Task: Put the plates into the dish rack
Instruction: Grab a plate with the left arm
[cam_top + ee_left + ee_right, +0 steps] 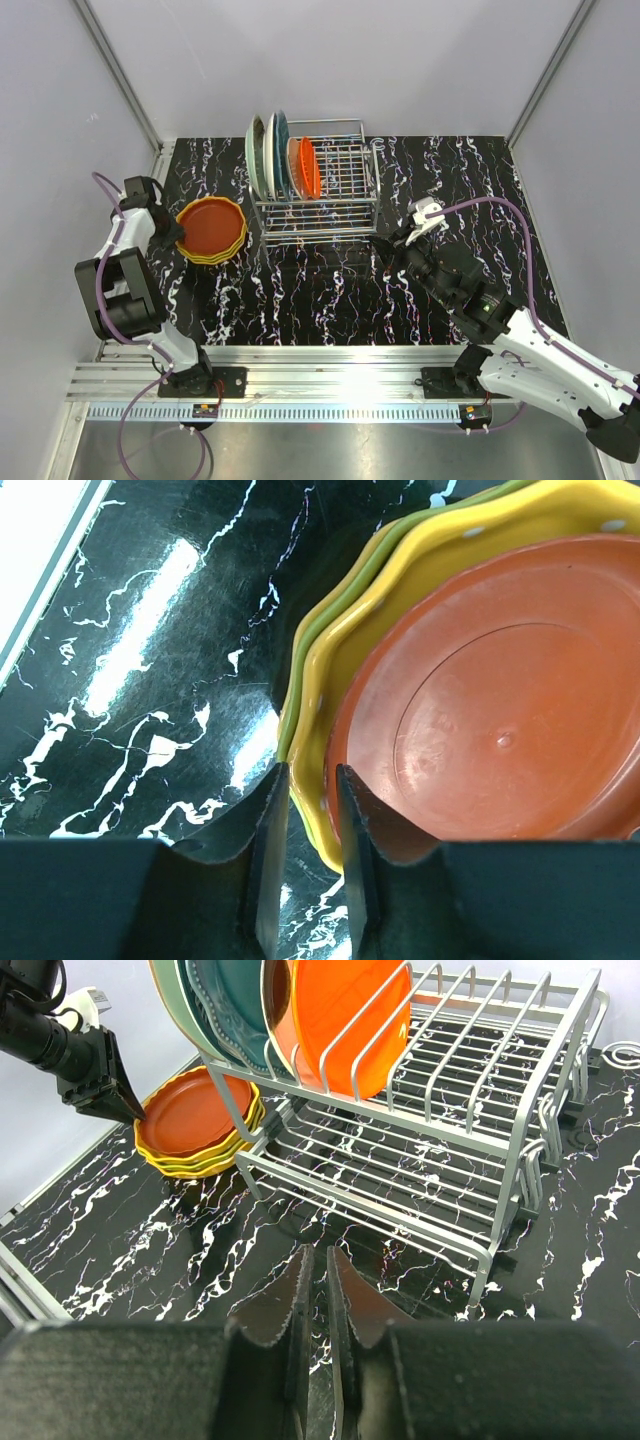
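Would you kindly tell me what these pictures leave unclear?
- Left wrist: whether the left gripper pinches the yellow plate firmly; its fingers hide the contact.
- Right wrist: racked plates cut off by the top edge.
- Top: stack's lower plates, covered by the red-orange plate.

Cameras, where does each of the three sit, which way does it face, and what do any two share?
Top external: above and behind the bases, looking down on the table; both arms show, with left gripper and right gripper.
Left wrist: on the left arm, looking along its fingers, which straddle the yellow plate rim.
Right wrist: on the right arm, facing left and away at the dish rack; own fingers low.
Shared: top and right wrist both show dish rack, plate stack and left gripper.
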Available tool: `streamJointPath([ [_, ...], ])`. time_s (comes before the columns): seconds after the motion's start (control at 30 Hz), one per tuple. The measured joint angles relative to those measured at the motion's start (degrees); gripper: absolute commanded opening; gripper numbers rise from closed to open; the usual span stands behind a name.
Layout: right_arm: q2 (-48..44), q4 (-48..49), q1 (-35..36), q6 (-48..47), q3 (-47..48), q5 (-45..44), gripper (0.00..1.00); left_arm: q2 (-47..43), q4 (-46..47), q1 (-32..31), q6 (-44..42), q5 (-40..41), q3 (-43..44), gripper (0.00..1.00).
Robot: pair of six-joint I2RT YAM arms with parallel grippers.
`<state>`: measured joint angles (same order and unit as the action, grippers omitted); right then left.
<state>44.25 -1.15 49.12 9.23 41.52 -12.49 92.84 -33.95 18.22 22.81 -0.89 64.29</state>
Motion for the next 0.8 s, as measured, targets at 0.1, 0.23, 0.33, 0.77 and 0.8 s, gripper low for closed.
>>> streamJointPath([
  [0.1, 0.0, 0.0, 0.0, 0.0, 0.0, 0.0, 0.16, 0.0, 0.3, 0.0, 0.0, 0.0, -0.2, 0.26],
  [0.23, 0.0, 0.0, 0.0, 0.0, 0.0, 0.0, 0.16, -0.1, 0.7, 0.0, -0.1, -0.3, -0.2, 0.27],
  [0.33, 0.0, 0.0, 0.0, 0.0, 0.0, 0.0, 0.16, -0.2, 0.7, 0.0, -0.1, -0.3, -0.2, 0.29],
  [0.77, 0.1, 0.0, 0.0, 0.0, 0.0, 0.0, 0.17, -2.8, 0.9, -1.2, 0.1, 1.0, -0.2, 0.4],
  [0.8, 0.1, 0.0, 0.0, 0.0, 0.0, 0.0, 0.17, -2.8, 1.0, -1.3, 0.1, 1.0, -0.2, 0.39],
])
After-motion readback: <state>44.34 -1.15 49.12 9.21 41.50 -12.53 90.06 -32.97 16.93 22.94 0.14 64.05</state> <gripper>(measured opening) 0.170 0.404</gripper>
